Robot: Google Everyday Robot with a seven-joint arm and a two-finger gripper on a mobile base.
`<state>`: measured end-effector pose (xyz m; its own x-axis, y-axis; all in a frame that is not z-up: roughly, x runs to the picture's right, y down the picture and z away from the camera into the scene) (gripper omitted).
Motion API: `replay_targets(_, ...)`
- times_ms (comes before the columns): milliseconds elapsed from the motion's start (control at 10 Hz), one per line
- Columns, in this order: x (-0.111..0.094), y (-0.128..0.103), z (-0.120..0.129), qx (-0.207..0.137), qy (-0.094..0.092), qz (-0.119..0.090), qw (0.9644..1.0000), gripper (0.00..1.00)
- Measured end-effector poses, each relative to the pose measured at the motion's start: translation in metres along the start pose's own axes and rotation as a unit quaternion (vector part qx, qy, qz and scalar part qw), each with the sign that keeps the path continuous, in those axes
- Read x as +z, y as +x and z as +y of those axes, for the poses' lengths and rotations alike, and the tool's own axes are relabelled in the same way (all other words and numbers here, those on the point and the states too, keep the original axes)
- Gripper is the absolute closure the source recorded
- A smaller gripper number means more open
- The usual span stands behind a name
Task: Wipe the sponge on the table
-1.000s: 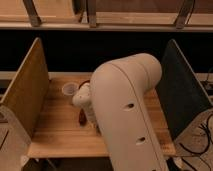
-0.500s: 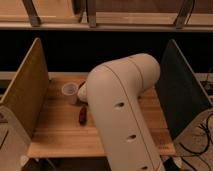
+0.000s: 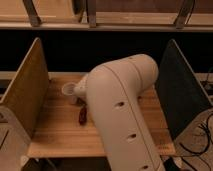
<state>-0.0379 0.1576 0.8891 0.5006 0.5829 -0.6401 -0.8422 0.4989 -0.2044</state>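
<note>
View of the work cell during wiping. The gripper [image 3: 80,94] sits low over the table [image 3: 55,134], at the end of the broad white arm link [image 3: 125,115] that fills the middle of the view; whether it is wide, narrow or holding anything cannot be told, since the link covers most of it. The sponge is not to be seen (it may lie under the gripper or behind the link); its place on the table cannot be fixed. A pale round cup [image 3: 68,90] stands just beside the gripper, on the side of the tan side board [image 3: 27,97]; a dark red oblong object [image 3: 82,115] lies near the gripper, on its camera side; the dark side board [image 3: 181,95] stands well apart, beyond the link.

Hazards, as judged: a wiping stroke toward the tan board may tip or shove the cup; a stroke toward the camera may sweep the red object along the planks; with the sponge hidden, a lost grip or a stroke that misses it would go unseen.
</note>
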Motion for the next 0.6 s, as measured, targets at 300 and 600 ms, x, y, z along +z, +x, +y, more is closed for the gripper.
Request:
replay_targets(300,-0.016,0.019,-0.007,0.014,-0.034,-0.032,0.9988,0.32)
replay_targets(600,-0.015,0.035,-0.018,0.031,-0.065,-0.045,0.9964,0.20)
